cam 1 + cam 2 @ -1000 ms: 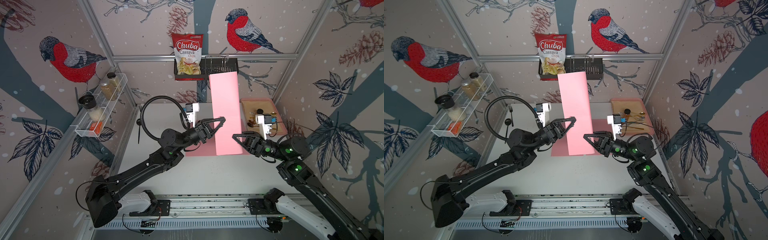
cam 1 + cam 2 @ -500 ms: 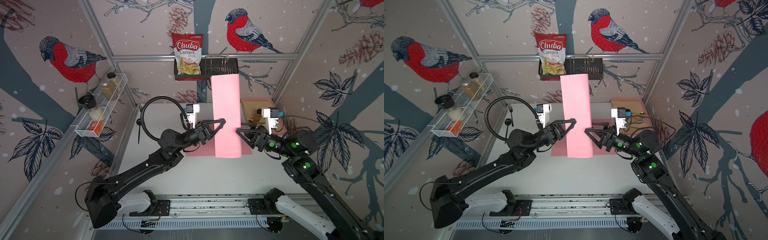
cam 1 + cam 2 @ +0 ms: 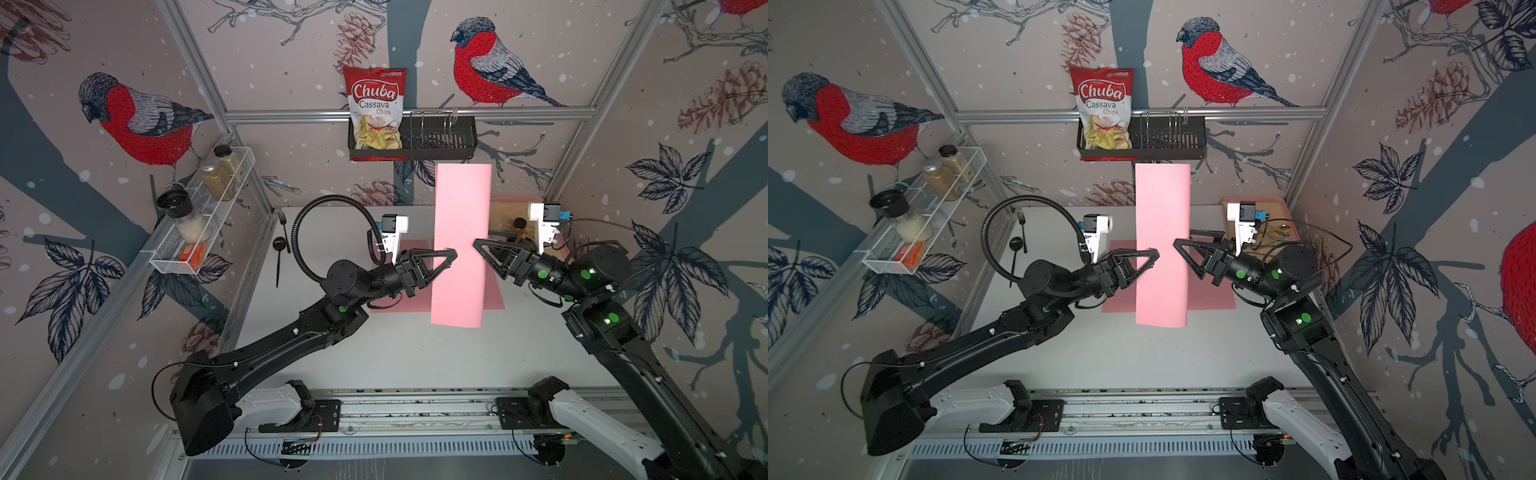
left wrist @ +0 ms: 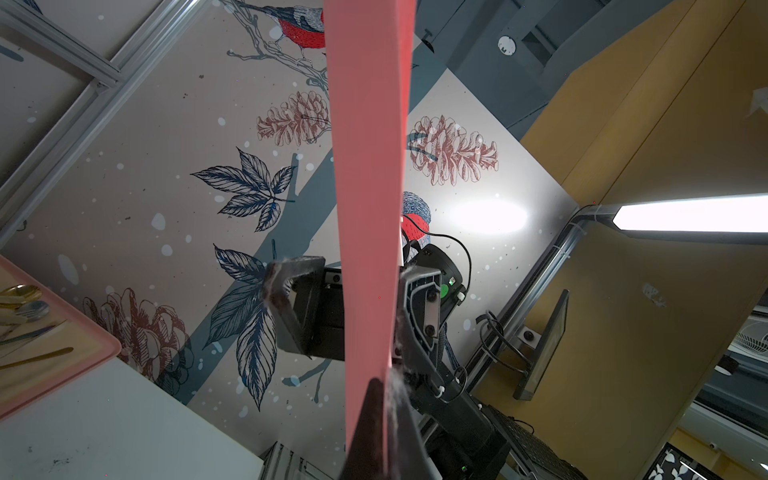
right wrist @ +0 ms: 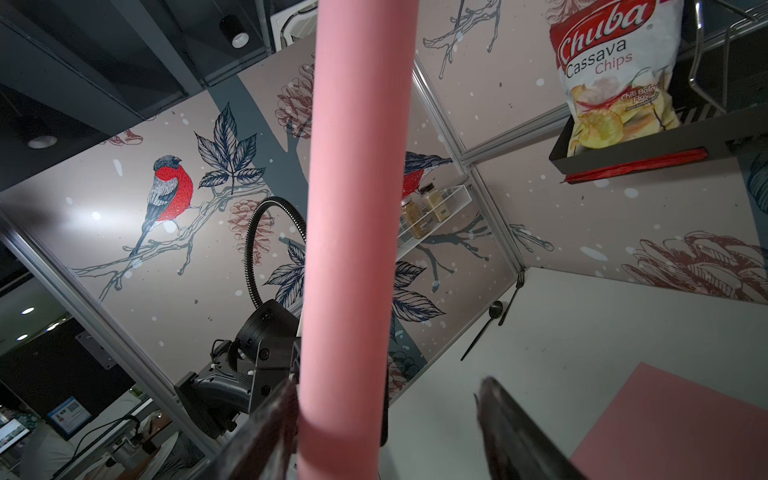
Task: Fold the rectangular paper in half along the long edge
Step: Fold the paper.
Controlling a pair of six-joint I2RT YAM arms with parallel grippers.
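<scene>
Shows pink paper (image 3: 459, 232) upright above the table (image 3: 415, 353), loosely doubled lengthwise. Pinched at its 9 o'clock edge by the left gripper (image 3: 452, 252); flanked at 3 o'clock by the right gripper (image 3: 478, 245), spread beside the rounded bend. Judged half done: lacks a pressed crease.

Black arms (image 3: 291, 336), green dots (image 3: 540, 274), white bases (image 3: 272, 405)

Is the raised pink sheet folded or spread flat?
Folded over, loosely: the pink sheet shows a rounded bend, not a sharp crease, in the right wrist view; two layers meet at the shut left gripper.
</scene>
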